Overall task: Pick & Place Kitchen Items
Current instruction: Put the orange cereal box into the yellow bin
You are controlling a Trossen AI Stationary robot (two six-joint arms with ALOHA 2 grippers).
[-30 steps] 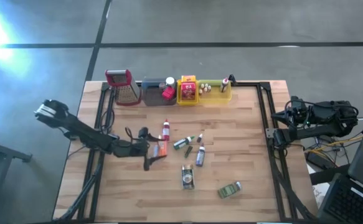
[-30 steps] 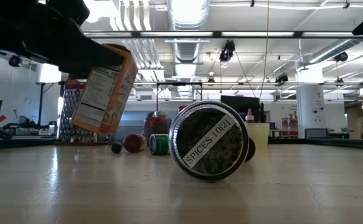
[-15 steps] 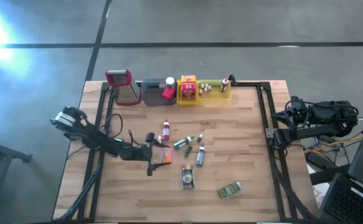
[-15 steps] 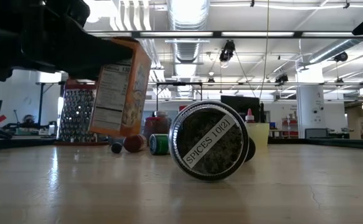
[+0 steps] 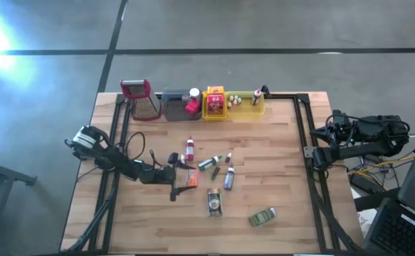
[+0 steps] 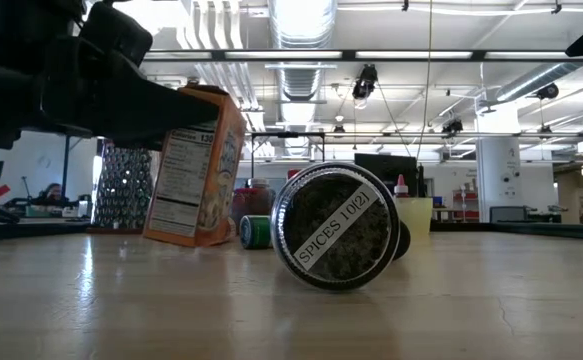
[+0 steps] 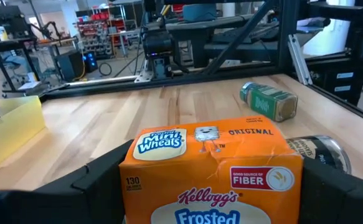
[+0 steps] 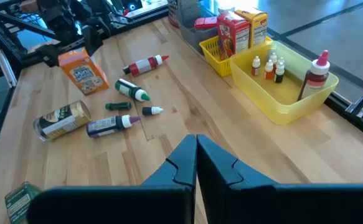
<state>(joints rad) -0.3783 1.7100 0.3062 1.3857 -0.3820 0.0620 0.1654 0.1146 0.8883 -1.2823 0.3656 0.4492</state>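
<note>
A crowded patch fills the centre of the table (image 5: 278,142): the left gripper (image 5: 182,179) closed around an orange box (image 5: 190,178), with a red-capped bottle (image 5: 189,148), small tubes and a jar (image 5: 215,202) close around it. A green tin (image 5: 263,217) lies apart at lower right. Trays (image 5: 244,108) and a grater (image 5: 143,99) line the top edge. Bare wood runs down the right side and the lower left corner.

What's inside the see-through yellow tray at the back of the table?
The yellow tray holds four tiny dropper bottles and one taller red-capped bottle, all standing upright. Its floor around them is bare, with nothing flat lying there.
</note>
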